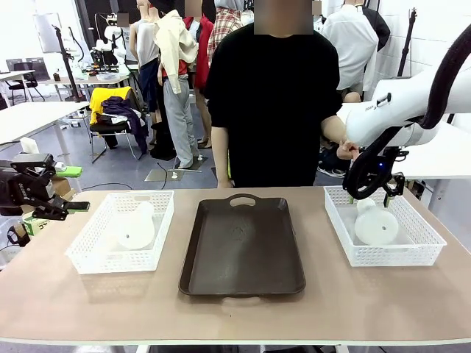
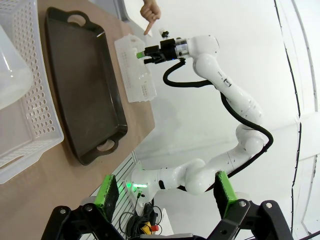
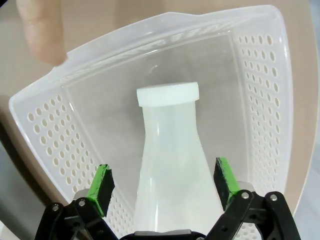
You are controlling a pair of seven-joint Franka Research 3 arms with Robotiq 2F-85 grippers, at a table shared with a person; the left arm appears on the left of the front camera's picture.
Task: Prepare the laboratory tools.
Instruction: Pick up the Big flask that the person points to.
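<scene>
One frosted-white conical flask [image 1: 137,229] lies on its side in the left white basket [image 1: 87,254]. A second flask [image 1: 374,225] lies in the right white basket [image 1: 430,239]. My right gripper [image 1: 377,185] hangs open just over that basket. In the right wrist view its green pads [image 3: 102,184] stand either side of the flask [image 3: 170,145], whose capped neck points away; I see no contact. My left gripper [image 1: 53,200] is open beside the table's left edge, away from the left basket, with nothing between its fingers [image 2: 108,194]. Part of the left flask [image 2: 10,75] shows there.
A dark brown tray [image 1: 243,250] lies between the baskets. A person stands at the far side; one hand [image 1: 346,149] points down at the right basket, its finger [image 3: 42,30] just beyond the basket's rim [image 3: 150,25]. Bare table runs along the front.
</scene>
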